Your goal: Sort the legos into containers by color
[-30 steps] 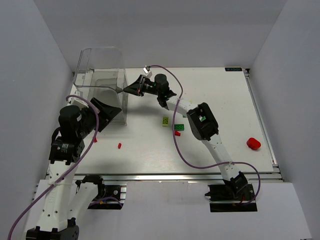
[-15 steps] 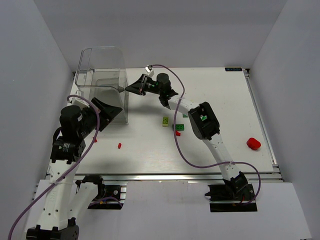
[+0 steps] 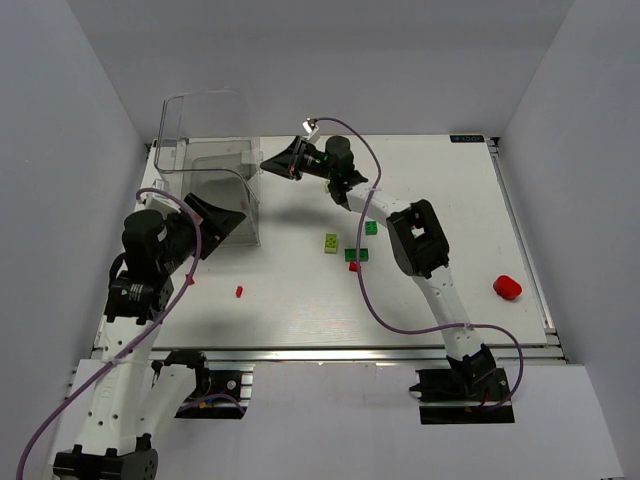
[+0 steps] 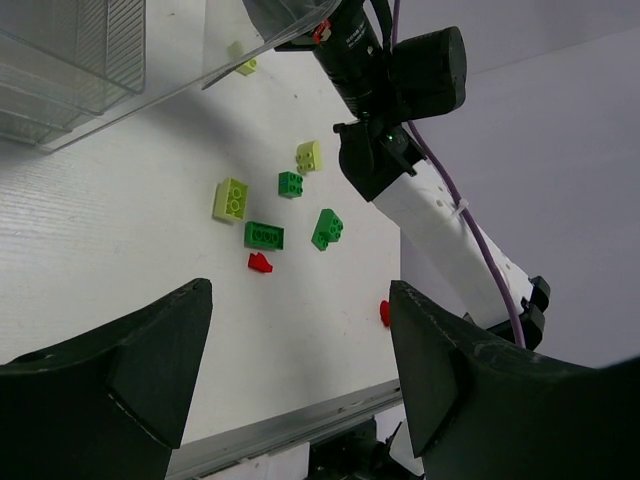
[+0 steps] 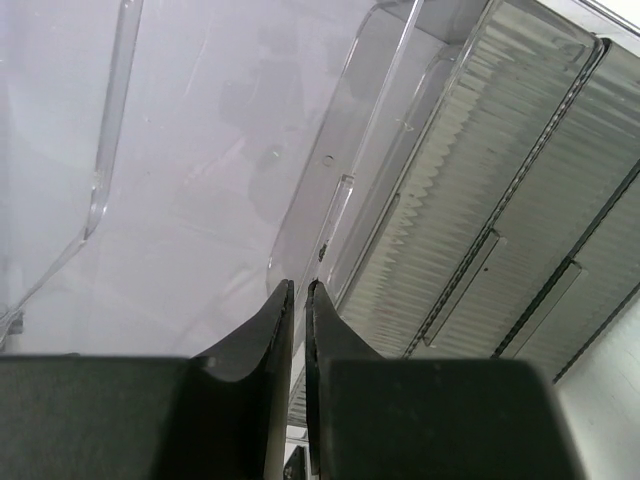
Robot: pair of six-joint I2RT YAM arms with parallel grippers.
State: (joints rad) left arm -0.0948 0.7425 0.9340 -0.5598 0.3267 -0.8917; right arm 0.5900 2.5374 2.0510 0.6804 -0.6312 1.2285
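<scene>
The clear container (image 3: pixel 200 140) stands at the table's far left; its ribbed walls (image 5: pixel 480 200) fill the right wrist view. My right gripper (image 3: pixel 265 162) hovers at the bin's right rim, its jaws (image 5: pixel 297 285) shut to a thin slit with the bin's clear plastic edge pinched between them. My left gripper (image 3: pixel 225 222) is open beside the bin's front wall, holding nothing (image 4: pixel 300 290). Loose legos lie mid-table: a yellow-green one (image 3: pixel 330 242), two green ones (image 3: pixel 371 228) (image 3: pixel 357 254) and a red one (image 3: pixel 353 266). A tiny red piece (image 3: pixel 239 291) lies nearer my left arm.
A larger red object (image 3: pixel 507 288) sits near the table's right edge. The left wrist view shows more bricks (image 4: pixel 231 199) (image 4: pixel 264 235) (image 4: pixel 309 156), with the right arm (image 4: pixel 400 90) reaching over them toward the bin (image 4: pixel 70 60).
My right gripper has moved back and to the right, together with the bin's rim. The left arm has barely shifted and stays open.
</scene>
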